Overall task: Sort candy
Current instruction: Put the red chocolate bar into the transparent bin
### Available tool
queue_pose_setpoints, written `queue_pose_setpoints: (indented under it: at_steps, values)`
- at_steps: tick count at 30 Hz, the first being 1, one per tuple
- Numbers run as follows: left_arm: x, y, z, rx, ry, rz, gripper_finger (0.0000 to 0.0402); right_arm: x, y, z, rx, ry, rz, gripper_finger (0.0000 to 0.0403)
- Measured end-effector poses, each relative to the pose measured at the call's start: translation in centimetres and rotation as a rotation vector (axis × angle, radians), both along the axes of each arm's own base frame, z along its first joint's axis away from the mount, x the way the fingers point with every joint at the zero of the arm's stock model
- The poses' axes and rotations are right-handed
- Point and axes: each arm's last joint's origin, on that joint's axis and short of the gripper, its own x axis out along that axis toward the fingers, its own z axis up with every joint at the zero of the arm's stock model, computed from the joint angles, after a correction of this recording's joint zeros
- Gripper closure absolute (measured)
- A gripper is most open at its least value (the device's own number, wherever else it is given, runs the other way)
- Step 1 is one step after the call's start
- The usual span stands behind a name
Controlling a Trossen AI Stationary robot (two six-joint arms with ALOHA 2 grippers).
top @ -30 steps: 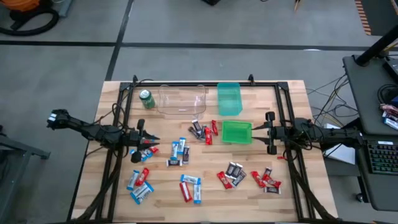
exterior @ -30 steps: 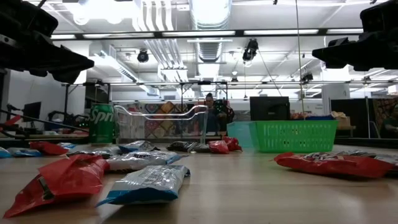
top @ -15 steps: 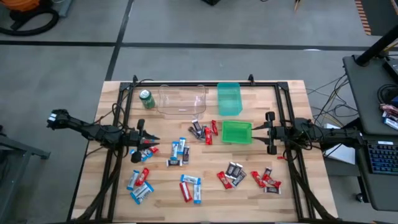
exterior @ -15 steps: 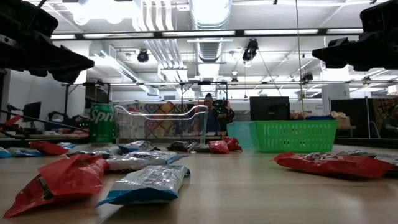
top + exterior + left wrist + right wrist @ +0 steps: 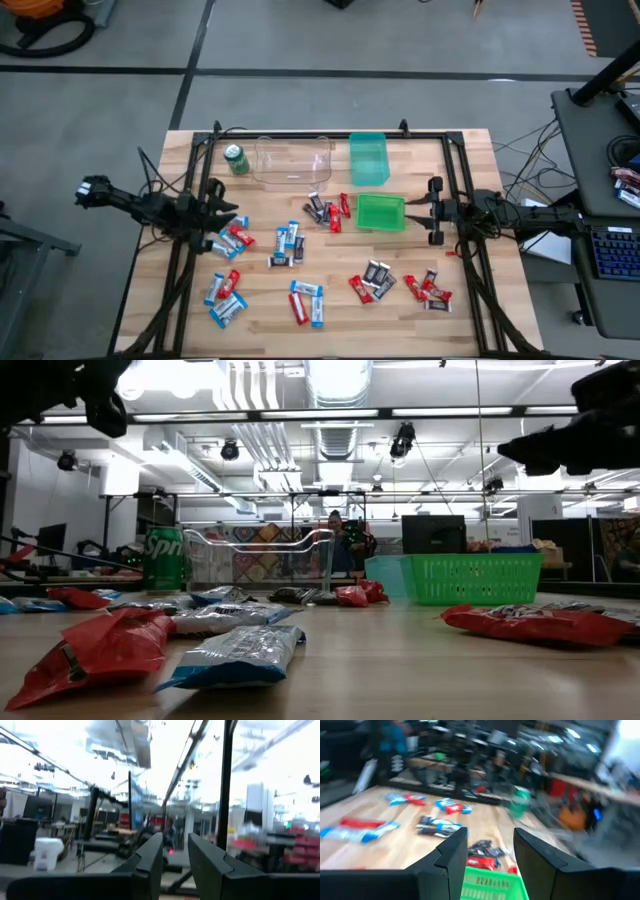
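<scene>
Hovering left of the green basket (image 5: 381, 213): left gripper (image 5: 222, 206), fingers slightly apart, empty; right gripper (image 5: 432, 211) beside basket, parted, empty; candy (image 5: 290, 243) scattered around.

Left tool (image 5: 222, 207) raised, parted, empty; right tool (image 5: 432, 211) parted, empty.

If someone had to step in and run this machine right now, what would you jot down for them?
Left gripper: hangs at the table's left side, fingers slightly apart, holding nothing.
Right gripper: open and empty, beside the green mesh basket.
Small wrapped candy bars, red, blue-and-white and dark, lie mixed in loose clusters across the wooden table.
Clear plastic tray, teal bin and the basket look empty.
Done: nothing sorted. Left: all of it.
</scene>
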Motion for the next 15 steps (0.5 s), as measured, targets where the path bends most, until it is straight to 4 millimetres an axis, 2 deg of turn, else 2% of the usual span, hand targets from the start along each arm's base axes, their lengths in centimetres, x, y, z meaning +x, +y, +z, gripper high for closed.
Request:
queue_pose_setpoints:
  at_steps: [5, 12, 15]
  values:
    - [-0.11, 0.04, 0.21, -0.003, -0.023, 0.005, 0.0326, -0.05, -0.37, 0.04, 0.132, -0.022, -0.128, 0.0252]
    - [-0.07, 0.03, 0.16, 0.001, -0.018, 0.006, 0.0326, -0.05, -0.39, 0.05, 0.305, -0.046, -0.131, 0.0252]
    - [0.06, -0.02, 0.0, 0.019, 0.001, 0.012, 0.0326, -0.05, -0.39, 0.04, 0.323, -0.047, -0.131, 0.0252]
